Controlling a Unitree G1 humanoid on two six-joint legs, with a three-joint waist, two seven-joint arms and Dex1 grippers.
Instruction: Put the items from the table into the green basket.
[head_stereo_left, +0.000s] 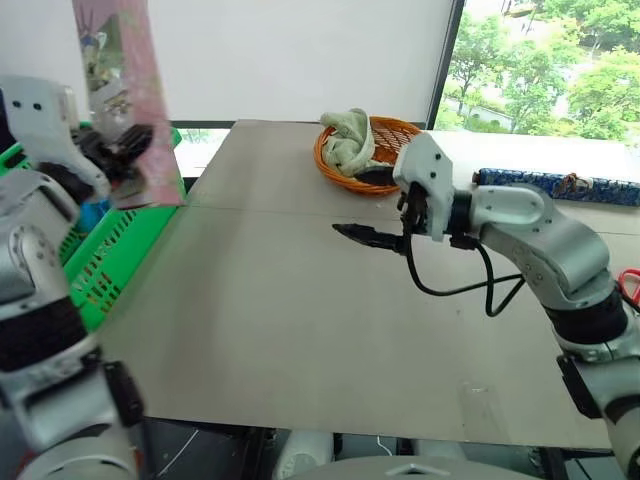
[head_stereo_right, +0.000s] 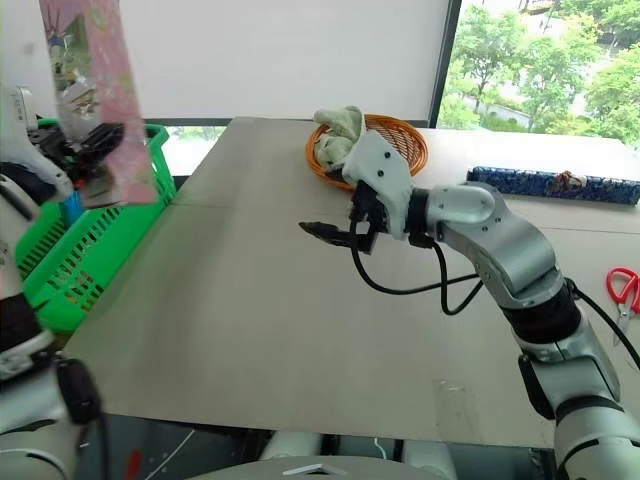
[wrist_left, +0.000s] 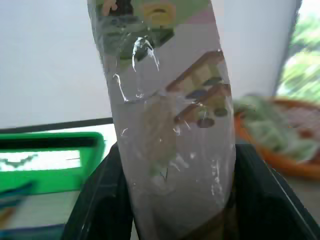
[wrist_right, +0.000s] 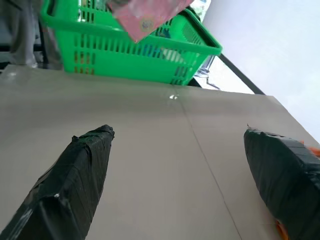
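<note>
1. Now we hold the snack packet (head_stereo_left: 125, 90) upright, our left gripper (head_stereo_left: 125, 150) clamped on its lower end, above the green basket (head_stereo_left: 120, 250) at the table's (head_stereo_left: 300, 330) left edge.
2. Next, we judge, comes lowering and releasing it inside.
3. Our right gripper (wrist_right: 182, 175) hangs over the table, fingers wide apart, holding nothing.

A large grey-beige table (head_stereo_left: 300, 330) is seen, crossed from side to side by a thin seam line (head_stereo_left: 270, 212). An orange wicker basket (head_stereo_left: 390, 135) holding a crumpled pale green cloth (head_stereo_left: 350, 140) is set on the surface beyond the seam. Well to the right of that basket, a long blue patterned strip (head_stereo_left: 560, 185) is laid, and red-handled scissors (head_stereo_right: 625, 290) are placed nearer than the strip.
</note>
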